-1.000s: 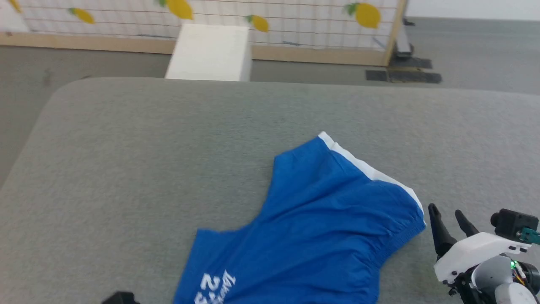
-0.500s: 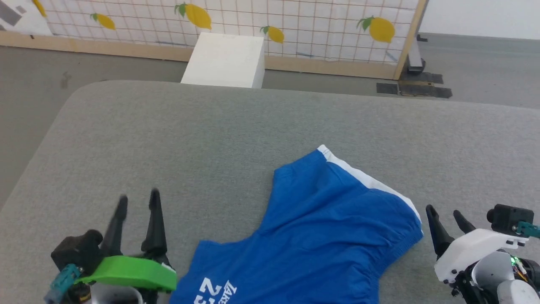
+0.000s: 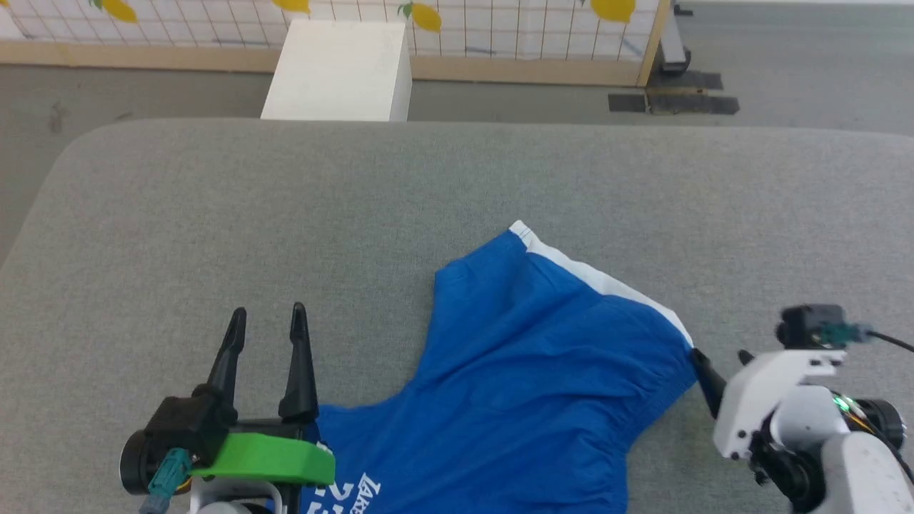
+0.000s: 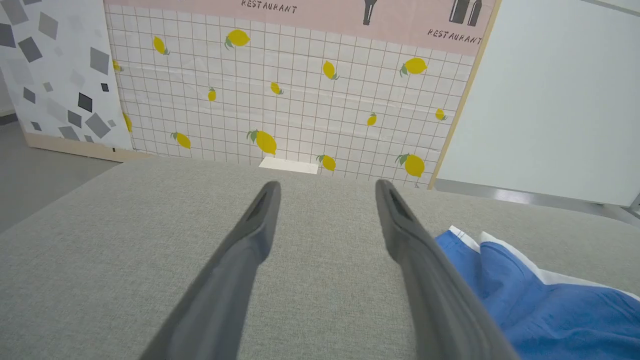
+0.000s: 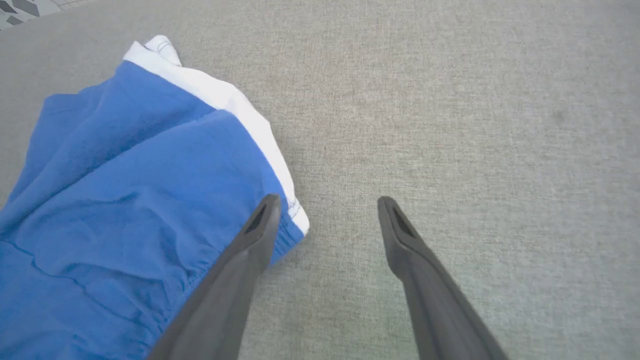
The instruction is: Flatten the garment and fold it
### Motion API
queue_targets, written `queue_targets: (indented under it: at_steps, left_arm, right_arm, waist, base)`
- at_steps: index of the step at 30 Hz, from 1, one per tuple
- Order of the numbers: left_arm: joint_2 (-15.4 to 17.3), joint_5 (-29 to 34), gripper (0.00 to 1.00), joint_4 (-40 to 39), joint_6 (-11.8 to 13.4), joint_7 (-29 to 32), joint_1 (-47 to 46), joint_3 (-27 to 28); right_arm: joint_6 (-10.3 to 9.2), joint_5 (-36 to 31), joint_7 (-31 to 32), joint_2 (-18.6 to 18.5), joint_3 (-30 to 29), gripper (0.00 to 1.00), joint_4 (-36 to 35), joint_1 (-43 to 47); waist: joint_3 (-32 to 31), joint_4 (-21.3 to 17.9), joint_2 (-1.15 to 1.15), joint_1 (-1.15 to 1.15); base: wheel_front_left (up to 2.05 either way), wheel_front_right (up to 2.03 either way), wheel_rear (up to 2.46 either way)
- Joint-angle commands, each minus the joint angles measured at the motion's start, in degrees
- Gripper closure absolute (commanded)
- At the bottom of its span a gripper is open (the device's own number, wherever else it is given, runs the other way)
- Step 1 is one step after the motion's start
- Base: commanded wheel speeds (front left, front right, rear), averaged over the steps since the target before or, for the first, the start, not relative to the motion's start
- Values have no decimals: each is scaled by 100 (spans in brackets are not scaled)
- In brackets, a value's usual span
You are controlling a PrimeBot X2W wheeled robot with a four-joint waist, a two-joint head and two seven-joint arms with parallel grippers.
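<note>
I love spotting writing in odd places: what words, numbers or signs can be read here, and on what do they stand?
"RESTAURANT": printed twice in dark letters on the pink wall banner.
"LAKE": white print on the blue shorts, cut off by the picture's edge.
A white number beside it begins "2"; the rest cannot be read.

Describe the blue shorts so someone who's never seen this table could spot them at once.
Start at the grey padded table. On its near half, between the left gripper and the right gripper, lies the garment. It is bright blue against the grey, with a white side stripe and white lettering.
</note>
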Motion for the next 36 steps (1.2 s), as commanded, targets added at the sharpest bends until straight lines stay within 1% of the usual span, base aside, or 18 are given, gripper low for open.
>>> queue_targets:
  at_steps: [1, 5, 10, 11, 12, 13, 19, 23, 26, 29, 33, 36]
  left_arm:
    - [-31, 31, 0, -9, -31, -42, -135, 40]
    - [-93, 81, 0, -37, -59, -43, -177, 126]
    - [-174, 114, 0, 5, -125, -44, -220, 177]
    - [-186, 120, 0, 22, -139, -44, -228, 179]
    - [-203, 127, 0, 42, -156, -44, -241, 178]
    - [-216, 122, 0, 68, -171, -44, -248, 175]
    - [-271, 112, 0, 250, -273, -44, -276, 179]
    - [-243, 46, 0, 484, -412, 43, -482, 104]
    - [-179, 17, 0, 725, -539, 405, -927, -11]
    - [-172, -12, 0, 1022, -725, 852, -1535, -234]
    - [-201, -53, 0, 1614, -939, 1543, -2651, -608]
    - [-234, -99, 0, 2145, -1027, 2061, -3419, -857]
  right_arm:
    - [-9, -52, 75, 6, 102, 0, 81, -142]
    - [-9, -157, 241, 6, 353, 0, 342, -356]
    - [-9, -300, 405, 6, 406, 0, 653, -429]
    - [-9, -306, 441, 6, 405, 21, 695, -424]
    - [-9, -302, 459, 6, 406, 77, 734, -419]
    - [-9, -300, 449, 6, 421, 100, 751, -419]
    - [-9, -175, 232, 6, 532, 100, 793, -438]
    - [-9, -103, 1, 6, 482, 100, 686, -461]
    - [-9, -51, -93, 6, 497, 100, 536, -466]
    - [-9, -12, -118, 6, 553, 100, 352, -463]
    - [-9, 150, -92, 6, 715, 100, 141, -509]
    - [-9, 315, -99, 6, 843, 100, 64, -570]
  waist:
    - [172, 54, 0, 0]
    - [335, 91, 0, 0]
    - [428, 130, 0, 0]
    - [432, 134, 0, 0]
    - [437, 135, 0, 0]
    - [438, 135, 0, 0]
    - [362, 33, 0, 0]
    - [287, -106, 0, 0]
    - [270, -274, 0, 0]
    - [321, -428, 0, 0]
    - [516, -717, 0, 0]
    - [731, -945, 0, 0]
  base:
    - [0, 0, 0]
    - [0, 0, 0]
    - [0, 0, 0]
    - [0, 0, 0]
    - [0, 0, 0]
    - [0, 0, 0]
    - [0, 0, 0]
    - [0, 0, 0]
    - [0, 0, 0]
    - [0, 0, 0]
    - [0, 0, 0]
    - [0, 0, 0]
